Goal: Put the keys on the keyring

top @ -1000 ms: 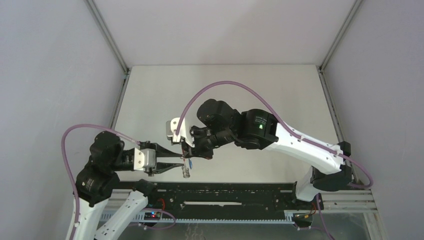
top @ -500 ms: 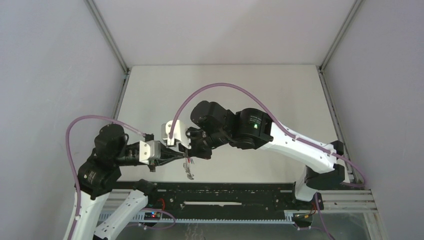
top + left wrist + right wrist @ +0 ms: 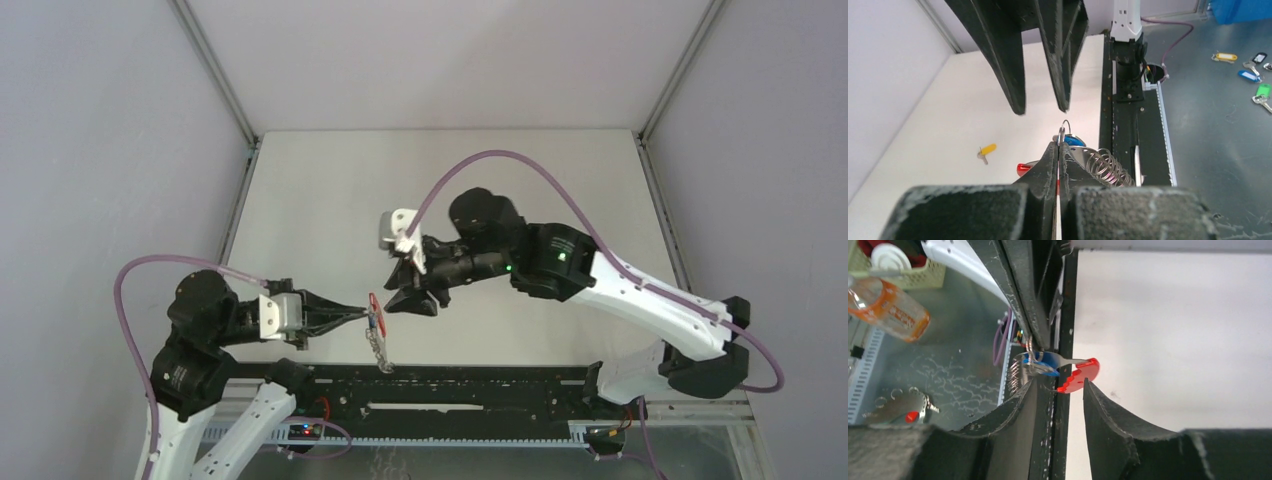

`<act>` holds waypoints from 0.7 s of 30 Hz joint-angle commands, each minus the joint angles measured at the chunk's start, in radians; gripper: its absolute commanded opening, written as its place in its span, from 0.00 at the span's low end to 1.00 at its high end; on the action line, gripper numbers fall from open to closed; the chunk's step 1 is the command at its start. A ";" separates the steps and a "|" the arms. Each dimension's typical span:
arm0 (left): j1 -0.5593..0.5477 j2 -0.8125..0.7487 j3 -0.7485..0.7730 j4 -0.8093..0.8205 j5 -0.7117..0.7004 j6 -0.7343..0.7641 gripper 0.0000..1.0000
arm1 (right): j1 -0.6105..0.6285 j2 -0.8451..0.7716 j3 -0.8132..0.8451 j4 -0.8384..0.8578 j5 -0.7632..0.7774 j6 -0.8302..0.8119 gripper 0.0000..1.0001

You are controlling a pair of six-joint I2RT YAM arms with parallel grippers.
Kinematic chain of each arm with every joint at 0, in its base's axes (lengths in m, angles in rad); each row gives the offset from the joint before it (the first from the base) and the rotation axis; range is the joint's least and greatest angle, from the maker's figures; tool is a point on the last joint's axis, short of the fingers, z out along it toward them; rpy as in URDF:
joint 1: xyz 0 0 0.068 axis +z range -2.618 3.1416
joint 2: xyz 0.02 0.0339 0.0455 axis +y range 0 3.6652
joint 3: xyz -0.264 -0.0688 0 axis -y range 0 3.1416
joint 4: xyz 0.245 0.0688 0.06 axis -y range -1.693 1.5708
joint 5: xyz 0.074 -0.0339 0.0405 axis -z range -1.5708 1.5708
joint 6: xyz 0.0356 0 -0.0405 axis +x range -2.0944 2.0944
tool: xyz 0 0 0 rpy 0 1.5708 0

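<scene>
Over pale tabletop (image 3: 330, 200), left hand (image 3: 1058, 150) pinches the red-tagged keyring (image 3: 1079, 375), chain (image 3: 379, 348) dangling; right hand (image 3: 1059, 390) spread.

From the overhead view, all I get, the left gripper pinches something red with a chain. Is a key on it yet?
Observer: The left wrist view shows a blue-headed key right against the keyring; threaded or not, I can't tell.
Operator: And the other key?
Observer: The yellow-headed key lies alone on the table.
Operator: Is the right gripper gripping?
Observer: No. The right wrist view shows the right gripper open, the keyring right at its fingertips.
</scene>
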 commanded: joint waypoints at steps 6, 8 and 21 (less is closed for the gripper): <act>-0.002 -0.035 -0.074 0.383 0.010 -0.314 0.00 | -0.100 -0.167 -0.194 0.439 -0.191 0.229 0.48; -0.003 -0.040 -0.077 0.411 -0.011 -0.327 0.00 | -0.104 -0.178 -0.218 0.474 -0.225 0.258 0.48; -0.002 -0.070 -0.107 0.493 -0.078 -0.344 0.00 | -0.108 -0.190 -0.291 0.563 -0.249 0.366 0.44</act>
